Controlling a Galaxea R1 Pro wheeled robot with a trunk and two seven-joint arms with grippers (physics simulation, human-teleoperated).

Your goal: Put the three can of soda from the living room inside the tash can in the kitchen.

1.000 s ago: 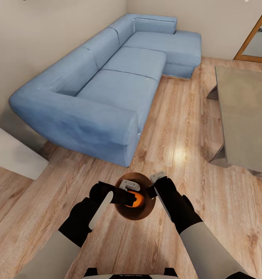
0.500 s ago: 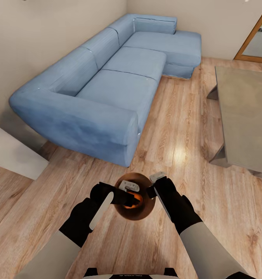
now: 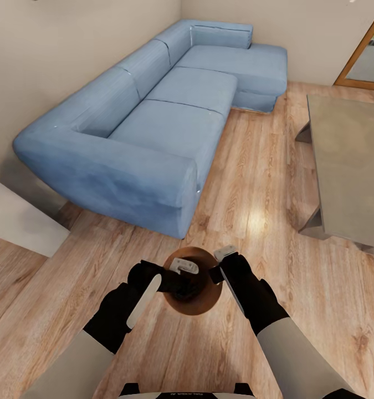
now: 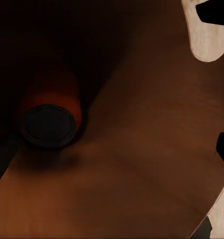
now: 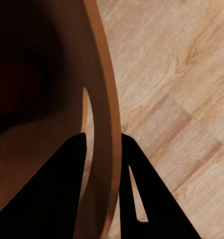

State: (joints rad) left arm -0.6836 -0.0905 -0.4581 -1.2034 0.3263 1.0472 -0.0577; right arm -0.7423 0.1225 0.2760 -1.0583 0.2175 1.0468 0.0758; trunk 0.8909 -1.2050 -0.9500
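Orange soda can lies inside trash can, beside the blue sofa. Right hand pinches the bin rim. Left hand sits above the opening, grip state unclear. Other cans unseen; kitchen trip pending.

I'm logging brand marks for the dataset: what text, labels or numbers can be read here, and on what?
None can be read.
Orange soda can inside the trash can: no label legible in the dark.
Robot's trunk, bottom edge of the head view: a faint mark, too small and blurred to read.
Blue sofa, table, floor: no writing.
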